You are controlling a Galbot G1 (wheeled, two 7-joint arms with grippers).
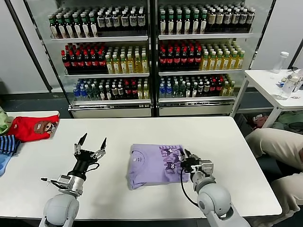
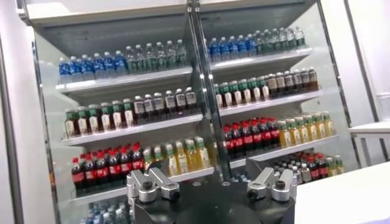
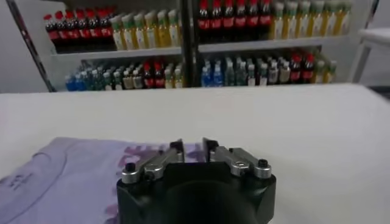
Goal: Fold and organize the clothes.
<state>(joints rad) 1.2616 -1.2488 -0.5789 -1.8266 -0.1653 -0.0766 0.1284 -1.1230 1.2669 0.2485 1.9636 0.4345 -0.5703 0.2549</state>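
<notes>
The lavender T-shirt (image 1: 154, 165) lies folded flat in a rectangle on the white table (image 1: 142, 130), dark purple print up along its right part. It also shows in the right wrist view (image 3: 67, 170). My right gripper (image 1: 182, 159) sits low over the shirt's right edge, on the print. Its fingers (image 3: 177, 150) stand close together with a narrow gap, and I see no cloth pinched between them. My left gripper (image 1: 93, 141) is open and empty, raised above the table left of the shirt, fingertips up. Its wrist view shows mostly the cooler.
A red garment with a cartoon print (image 1: 34, 127) and a blue striped garment (image 1: 7, 145) lie at the table's left edge. A glass-door drinks cooler (image 1: 151, 56) stands behind the table. A person's legs (image 1: 277, 149) are at the right, and a side table (image 1: 270, 80) behind them.
</notes>
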